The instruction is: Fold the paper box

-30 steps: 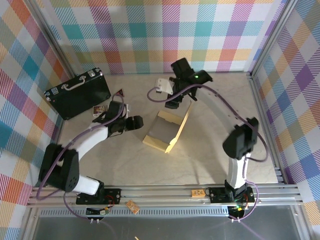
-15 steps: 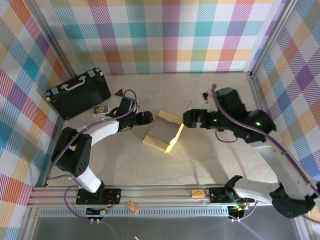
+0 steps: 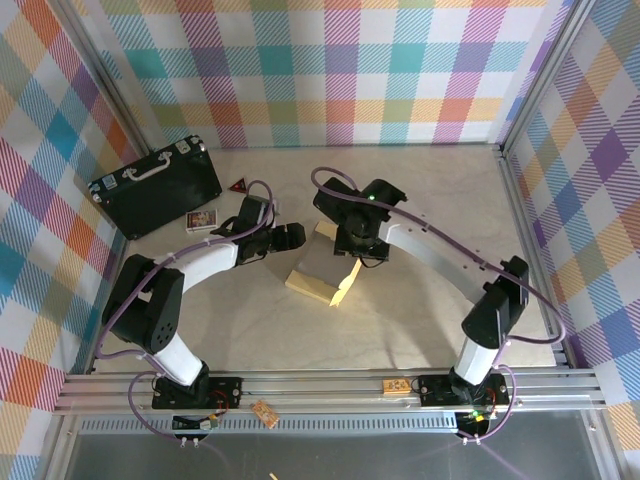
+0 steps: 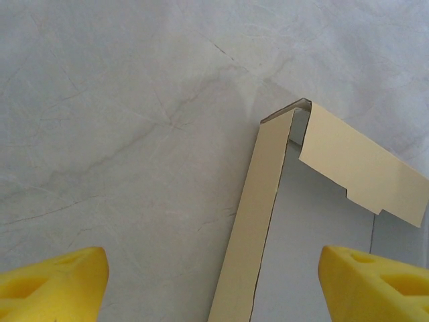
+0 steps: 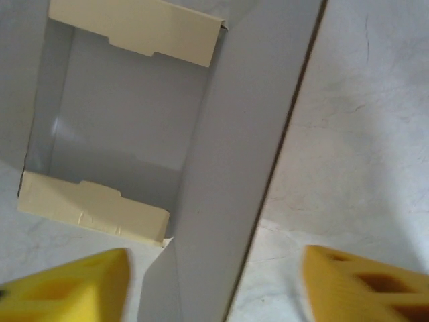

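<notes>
Tan paper box (image 3: 321,264), open upward, long axis near-left to far-right

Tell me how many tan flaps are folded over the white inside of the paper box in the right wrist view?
2. One tan flap at the top of the paper box, the other at the lower left. Others may lie outside this view.
</notes>
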